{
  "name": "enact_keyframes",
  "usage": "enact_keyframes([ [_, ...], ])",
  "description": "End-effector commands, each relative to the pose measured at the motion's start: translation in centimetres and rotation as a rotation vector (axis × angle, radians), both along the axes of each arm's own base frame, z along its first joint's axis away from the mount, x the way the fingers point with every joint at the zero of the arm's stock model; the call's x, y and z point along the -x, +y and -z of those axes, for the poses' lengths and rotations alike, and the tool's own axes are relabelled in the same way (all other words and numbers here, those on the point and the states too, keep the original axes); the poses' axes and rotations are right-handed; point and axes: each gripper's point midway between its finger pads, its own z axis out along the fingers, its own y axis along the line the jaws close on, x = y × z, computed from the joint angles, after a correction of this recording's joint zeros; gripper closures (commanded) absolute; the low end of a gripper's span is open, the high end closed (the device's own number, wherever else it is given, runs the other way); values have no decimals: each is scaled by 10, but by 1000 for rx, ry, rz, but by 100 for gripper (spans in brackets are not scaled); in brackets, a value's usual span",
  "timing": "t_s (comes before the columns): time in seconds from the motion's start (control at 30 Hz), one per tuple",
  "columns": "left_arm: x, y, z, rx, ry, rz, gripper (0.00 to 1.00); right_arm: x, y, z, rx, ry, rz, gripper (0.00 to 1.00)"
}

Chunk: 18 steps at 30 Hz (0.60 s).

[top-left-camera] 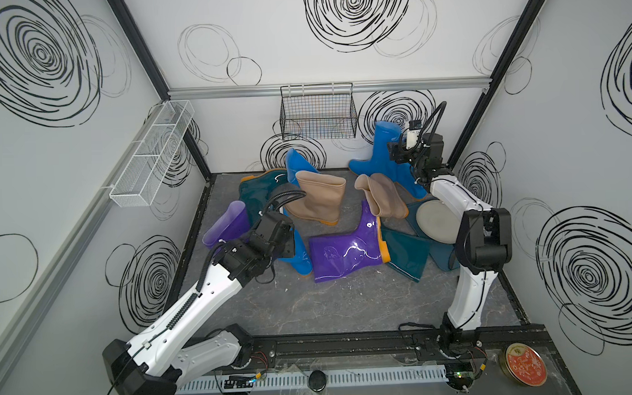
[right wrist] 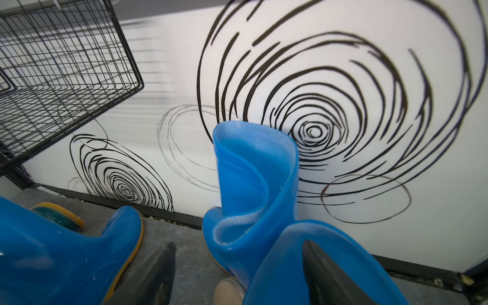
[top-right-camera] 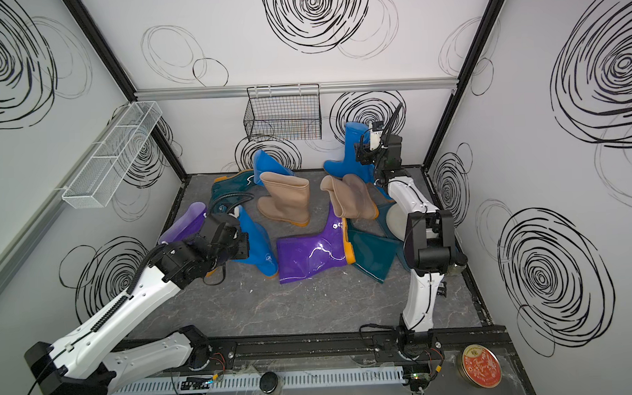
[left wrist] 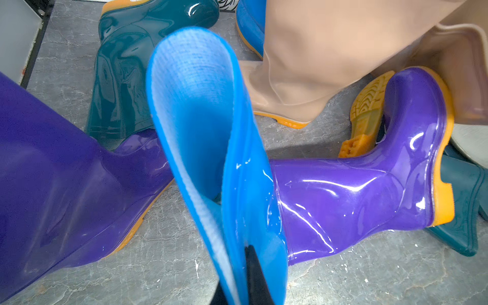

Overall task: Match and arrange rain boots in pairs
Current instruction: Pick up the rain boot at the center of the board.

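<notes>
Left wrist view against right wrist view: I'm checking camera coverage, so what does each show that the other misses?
Only the left wrist view shows a near purple boot, a second purple boot lying on its side, an upturned orange tread, and the left gripper shut on a blue boot's cuff. Only the right wrist view shows the black wire basket and the right gripper, open at a second blue boot's cuff. Both show blue boots, a dark teal boot and the grey marbled floor.
</notes>
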Motion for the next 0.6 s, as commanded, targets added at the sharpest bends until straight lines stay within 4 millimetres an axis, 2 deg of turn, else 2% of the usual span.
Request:
enact_keyframes([
  [0.0, -5, 6, -3, 3, -39, -26, 100, 14, -4, -38, 12, -63, -13, 11],
  [0.1, -5, 5, -3, 9, -39, -22, 100, 7, -7, -54, 54, -65, 2, 7],
  [0.27, -5, 5, -5, 8, -40, -21, 100, -16, -8, -59, 99, -34, 1, 0],
  [0.4, -4, 4, -5, 4, -38, -21, 100, -39, -14, -49, 124, 19, 29, 0],
  [0.57, -5, 4, -5, -6, -29, -24, 100, -53, -17, -22, 124, 77, 35, 0],
])
